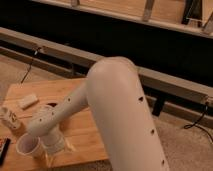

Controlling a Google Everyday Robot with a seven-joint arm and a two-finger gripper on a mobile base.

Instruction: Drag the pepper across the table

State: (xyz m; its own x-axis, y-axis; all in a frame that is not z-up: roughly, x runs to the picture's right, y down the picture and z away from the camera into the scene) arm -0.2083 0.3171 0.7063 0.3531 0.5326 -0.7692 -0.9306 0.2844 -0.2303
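Pepper nowhere plainly visible; probably hidden beneath the hand (53, 144) at the near-left part of the table (87, 131), judging by where the arm reaches down.

Largest first: smooth white robot arm (120, 110), a fat glossy tube dotted with small dark screw holes, bent sharply so as to bring its narrower forearm low over the tabletop. Likely held that low in order to handle something on the table, not press on it.

Next, the table: low, rectangular, light wood with plank grain, matte. Should let a slim piece slide, though the seams might catch a tip.

Then a dark bowl (49, 106), round, mostly covered by the forearm. Beside it to the left, a pale beige block (27, 101), soft-edged and lying flat, well apart from the hand.

Lastly the hand itself, pale, at the table's near edge, pointing down. Spread or pressed together: partly spread.
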